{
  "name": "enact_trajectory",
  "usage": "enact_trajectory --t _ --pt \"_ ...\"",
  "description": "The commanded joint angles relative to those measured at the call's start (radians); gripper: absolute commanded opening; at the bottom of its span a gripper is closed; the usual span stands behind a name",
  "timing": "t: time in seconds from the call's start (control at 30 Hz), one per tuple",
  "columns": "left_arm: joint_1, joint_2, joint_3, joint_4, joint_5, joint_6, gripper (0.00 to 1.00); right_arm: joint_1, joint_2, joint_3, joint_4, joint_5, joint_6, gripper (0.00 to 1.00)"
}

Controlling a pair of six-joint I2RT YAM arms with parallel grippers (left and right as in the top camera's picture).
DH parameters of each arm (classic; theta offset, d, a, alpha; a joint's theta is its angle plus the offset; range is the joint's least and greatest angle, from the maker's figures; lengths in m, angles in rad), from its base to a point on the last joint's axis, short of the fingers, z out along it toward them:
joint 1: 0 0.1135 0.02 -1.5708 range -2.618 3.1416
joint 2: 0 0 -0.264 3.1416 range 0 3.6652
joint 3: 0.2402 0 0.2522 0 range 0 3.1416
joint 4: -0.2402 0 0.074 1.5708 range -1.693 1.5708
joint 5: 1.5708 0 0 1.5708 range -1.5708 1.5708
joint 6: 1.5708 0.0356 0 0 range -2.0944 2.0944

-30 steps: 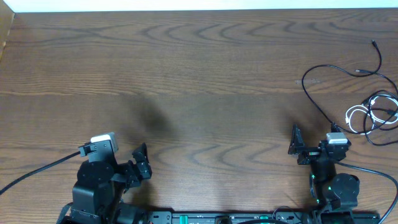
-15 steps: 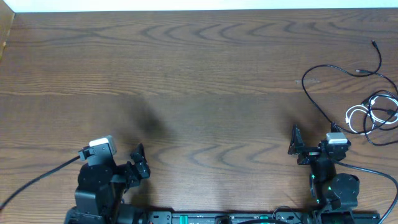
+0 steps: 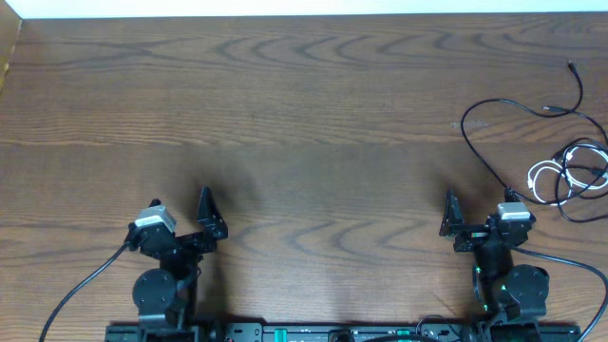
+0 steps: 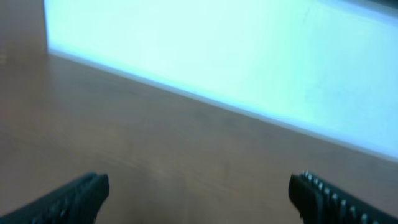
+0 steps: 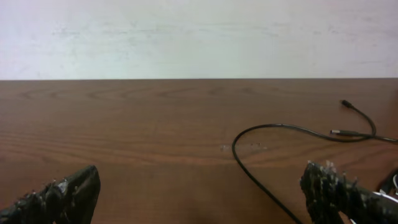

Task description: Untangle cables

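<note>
The cables lie at the table's right side. One thin black cable (image 3: 494, 106) loops out on its own, its plug end (image 3: 571, 66) toward the far edge. A white cable (image 3: 543, 180) lies coiled, tangled with another black cable (image 3: 581, 169). The looping black cable also shows in the right wrist view (image 5: 273, 128), running down between the fingers. My right gripper (image 3: 478, 211) (image 5: 199, 198) is open and empty, just short of the cables. My left gripper (image 3: 179, 217) (image 4: 199, 200) is open and empty at the near left, far from them. The left wrist view is blurred.
The wooden table (image 3: 304, 114) meets a white wall along its far edge (image 5: 199, 37). Both arm bases sit at the near edge, each trailing a thick black robot cable (image 3: 76, 285).
The left arm has swung and moved slightly forward, its gripper now pointing at the far edge. The right arm and the cables have not moved.
</note>
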Motion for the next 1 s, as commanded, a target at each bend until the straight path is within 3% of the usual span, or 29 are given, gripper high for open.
enact_trajectory --t 0.0,0.07,0.33,0.5,0.97 --pt "0.005 -0.008 -0.108 0.206 0.013 0.051 0.97 0.005 -0.007 -0.001 -0.005 -0.006 -0.013 0.99" --pt "0.005 -0.008 -0.152 0.305 0.014 0.07 0.98 0.005 -0.007 -0.001 -0.005 -0.006 -0.013 0.99" --pt "0.005 -0.008 -0.15 0.247 0.068 0.272 0.98 0.005 -0.007 -0.001 -0.005 -0.006 -0.013 0.99" --pt "0.005 -0.008 -0.15 0.068 0.104 0.269 0.98 0.005 -0.007 -0.001 -0.005 -0.006 -0.013 0.99" --pt "0.005 -0.008 -0.15 0.067 0.11 0.288 0.98 0.005 -0.007 -0.001 -0.005 -0.006 -0.013 0.99"
